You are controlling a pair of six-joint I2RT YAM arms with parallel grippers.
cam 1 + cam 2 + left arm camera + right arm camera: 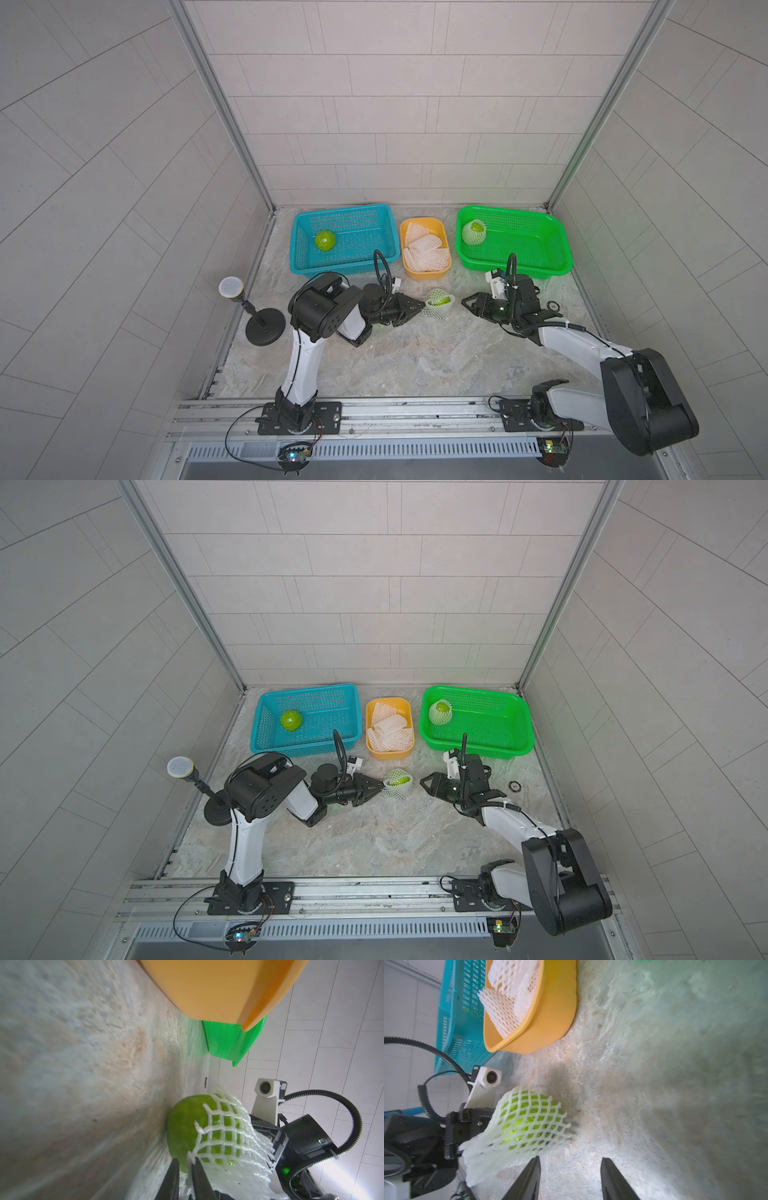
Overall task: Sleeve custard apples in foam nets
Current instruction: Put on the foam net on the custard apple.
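Observation:
One custard apple (441, 300) (182, 1124) lies on the table between my grippers, partly inside a white foam net (432, 309) (228, 1132) (529, 1122). My left gripper (423, 306) (186, 1160) is at the net's left rim, its jaws a narrow gap apart with the rim's edge between them. My right gripper (465, 300) (570, 1159) stands open just right of the net, holding nothing. A bare custard apple (325, 240) sits in the blue basket (374, 266). A netted one (473, 232) sits in the green basket (540, 266).
A yellow tub (444, 232) between the baskets holds several loose foam nets (424, 249). A microphone on a black stand (257, 316) is at the table's left edge. A small ring (552, 305) lies right of the right gripper. Walls enclose three sides.

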